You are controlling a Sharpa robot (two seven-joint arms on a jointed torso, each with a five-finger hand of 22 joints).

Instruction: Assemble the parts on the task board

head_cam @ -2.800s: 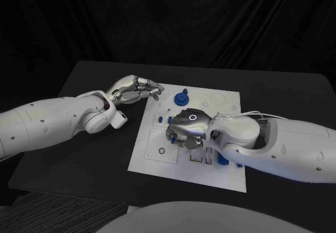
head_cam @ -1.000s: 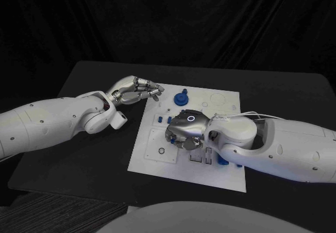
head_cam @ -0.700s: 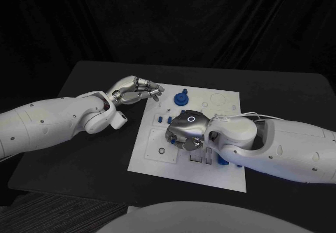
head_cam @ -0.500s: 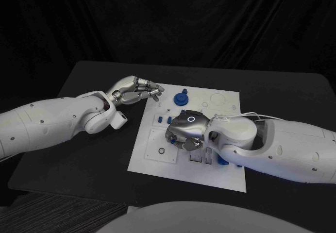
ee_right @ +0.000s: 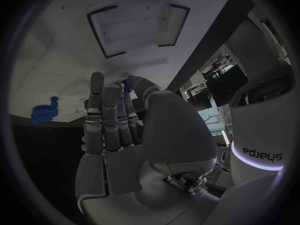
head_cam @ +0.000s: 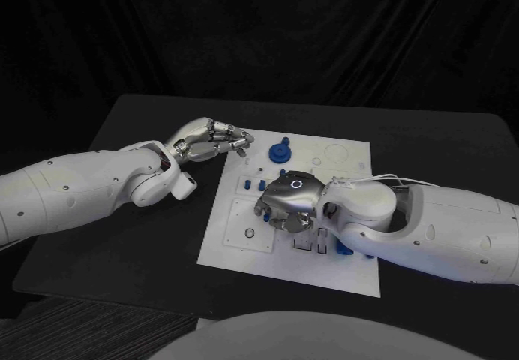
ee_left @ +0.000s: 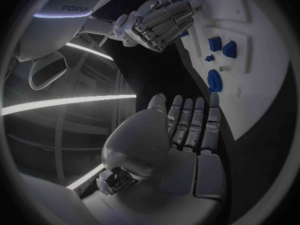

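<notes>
Black desk (head_cam: pixel 130 217), white board (head_cam: pixel 286 255) mid-desk. Blue parts (head_cam: pixel 280 152) look small, stiff, light, slippery — pinch each by its sides. Right hand (head_cam: pixel 286 204) curls over the board's middle; whether it holds anything I cannot tell. Left hand (head_cam: pixel 205 139) hovers at the far corner — fingers curled, empty.

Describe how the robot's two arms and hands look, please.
Both arms are smooth, rounded white shells. The left robot hand and right robot hand are silver metal with segmented fingers. A glowing ring marks the back of the right hand, thin white cables run above the wrist, and dark "sharpa" lettering shows on the robot's body.
</notes>
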